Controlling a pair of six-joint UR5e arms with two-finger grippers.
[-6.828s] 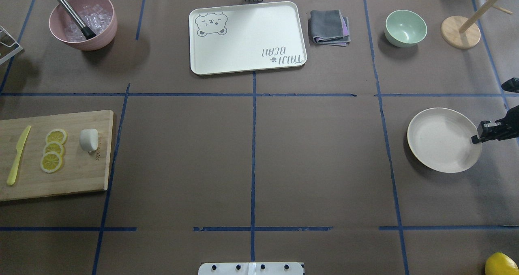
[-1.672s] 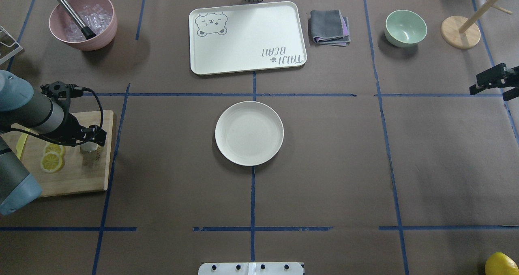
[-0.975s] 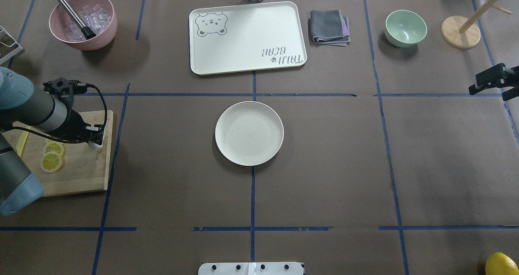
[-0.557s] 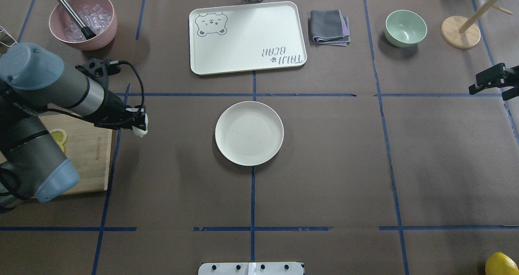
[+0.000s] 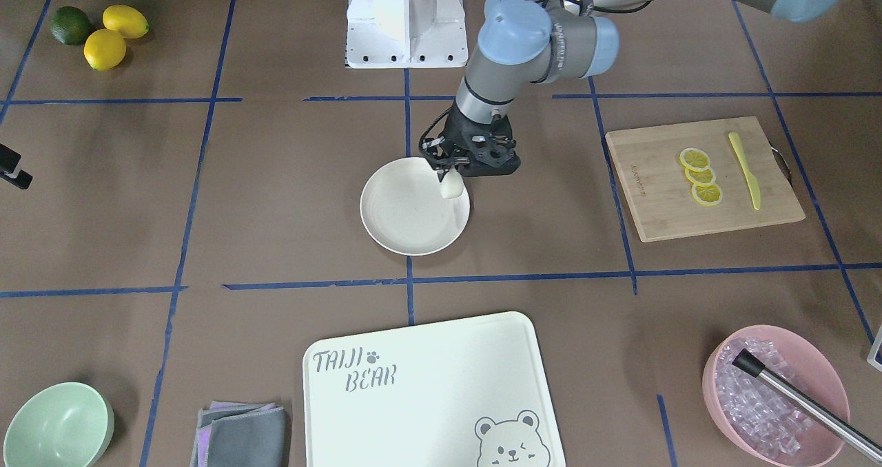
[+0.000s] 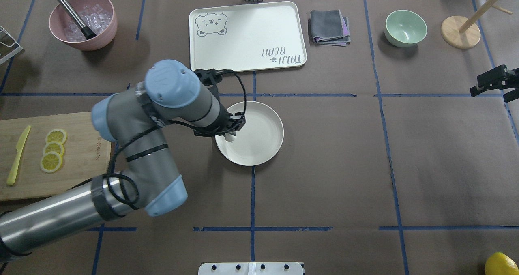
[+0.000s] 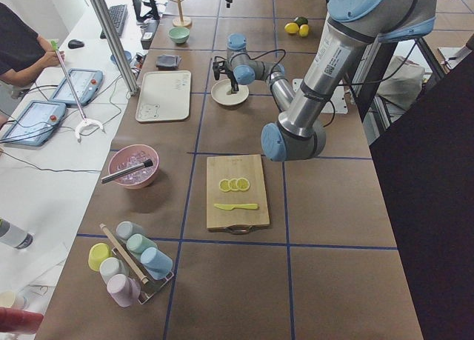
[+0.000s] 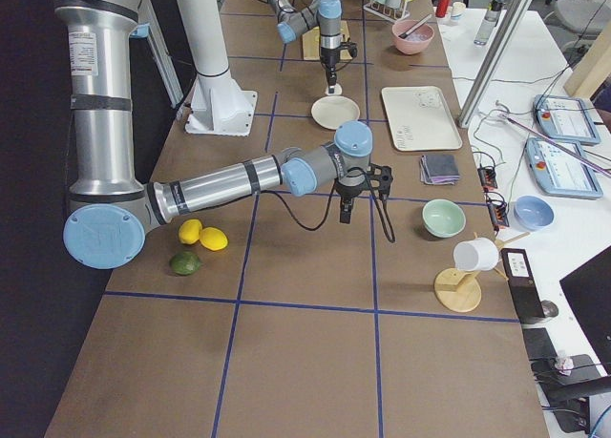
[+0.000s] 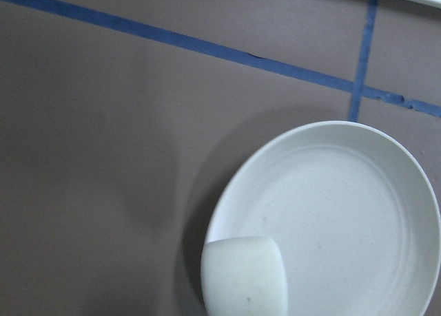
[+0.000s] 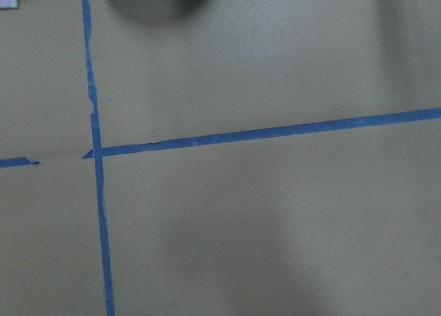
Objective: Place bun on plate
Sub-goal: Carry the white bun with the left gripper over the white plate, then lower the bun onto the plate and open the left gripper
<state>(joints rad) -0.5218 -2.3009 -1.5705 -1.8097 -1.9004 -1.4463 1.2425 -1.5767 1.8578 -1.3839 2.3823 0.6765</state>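
The bun (image 5: 451, 187) is a small white lump held in my left gripper (image 5: 446, 175), which is shut on it. It hangs over the edge of the plate (image 5: 406, 213) on the side toward the cutting board. Overhead, the bun (image 6: 230, 136) peeks out under the left gripper (image 6: 232, 129) at the left part of the plate (image 6: 261, 135), mid-table. The left wrist view has the bun (image 9: 244, 278) just inside the rim of the plate (image 9: 344, 206); I cannot tell whether they touch. My right gripper (image 6: 478, 87) sits far off at the right edge; it is open.
A wooden cutting board (image 6: 85, 173) with lemon slices (image 6: 53, 149) and a yellow knife (image 6: 18, 155) lies left. Behind the plate is a bear-printed tray (image 6: 247, 35), with a folded cloth (image 6: 329, 26), a green bowl (image 6: 405, 27) and a pink ice bowl (image 6: 83, 21) along the back.
The plate went from the right side to mid-table. My left gripper shut on the bun at the cutting board, lifted it and carried it right to the plate's left edge. The right gripper opened and rose.
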